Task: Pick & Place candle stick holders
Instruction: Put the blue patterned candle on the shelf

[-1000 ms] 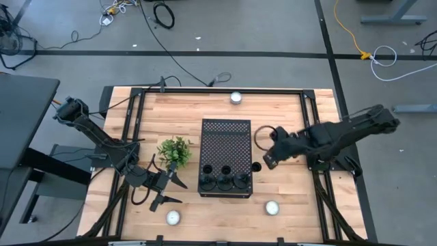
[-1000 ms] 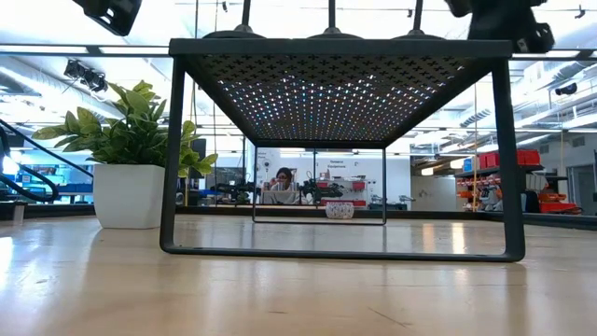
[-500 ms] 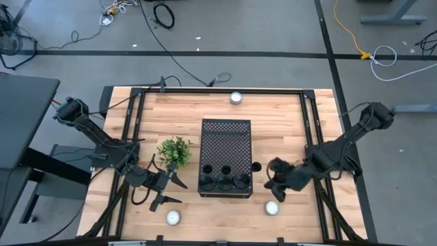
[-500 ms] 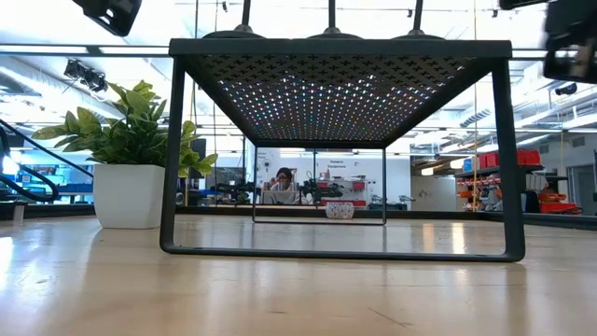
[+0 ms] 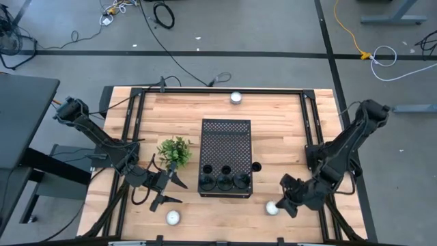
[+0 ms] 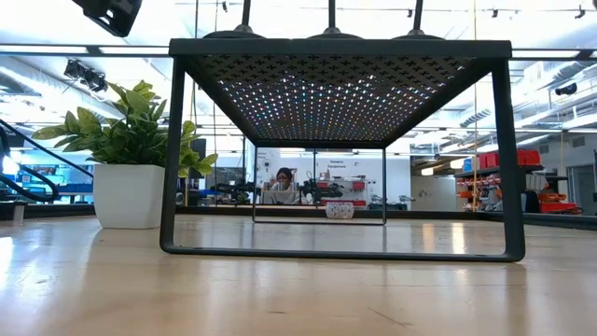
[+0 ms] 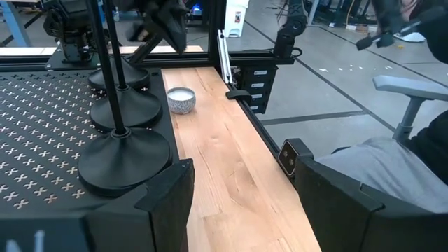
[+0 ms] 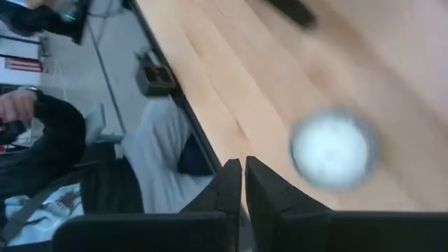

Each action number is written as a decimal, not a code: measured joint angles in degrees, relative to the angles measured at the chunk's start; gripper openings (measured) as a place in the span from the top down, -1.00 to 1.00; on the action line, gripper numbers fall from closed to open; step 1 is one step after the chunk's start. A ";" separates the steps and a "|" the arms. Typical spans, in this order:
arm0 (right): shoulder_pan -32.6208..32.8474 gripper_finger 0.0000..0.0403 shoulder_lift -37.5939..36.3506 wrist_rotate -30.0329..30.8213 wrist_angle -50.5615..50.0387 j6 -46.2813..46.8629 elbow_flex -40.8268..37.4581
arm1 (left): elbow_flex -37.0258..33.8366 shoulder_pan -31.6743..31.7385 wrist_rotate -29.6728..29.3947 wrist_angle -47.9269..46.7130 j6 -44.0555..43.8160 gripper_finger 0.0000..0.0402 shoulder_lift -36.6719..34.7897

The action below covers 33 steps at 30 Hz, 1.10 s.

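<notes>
Three black candle stick holders [image 5: 223,180] stand by their round bases in a row on the near end of the black perforated box [image 5: 225,147]. The left wrist view shows their bases [image 7: 124,159] and the low view their stems [image 6: 330,14]. My left gripper [image 5: 169,190] hangs open, level, just left of the box's near left corner, with nothing between its fingers [image 7: 168,199]. My right gripper [image 5: 283,201] is shut, tipped down over the near right of the table. It is beside a small white candle [image 5: 272,208] and holds nothing [image 8: 243,175].
A potted plant [image 5: 175,152] stands left of the box. White candles sit at the far edge [image 5: 236,97] and near left [image 5: 173,217]. The small dark round spot [image 5: 257,167] right of the box is the top of the rightmost candle stick holder. A seated person [image 7: 392,161] is beyond the table's near edge.
My right gripper has swung from beside the box's right side toward the table's near edge and down, tipping further downward. It now hangs by the near right white candle and has left the low view. Nothing else has moved.
</notes>
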 joint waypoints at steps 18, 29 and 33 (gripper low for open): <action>2.47 0.90 4.24 -2.17 1.79 10.56 -7.80 | 0.00 -0.02 -0.44 0.07 -0.36 -0.23 0.00; 2.26 0.90 4.24 -2.56 2.25 7.57 -8.44 | 0.00 -0.02 -0.42 0.07 -0.36 -0.23 0.02; 2.24 0.90 4.24 -1.20 2.14 6.44 -8.44 | 0.00 -0.02 -0.42 0.06 -0.36 -0.23 0.00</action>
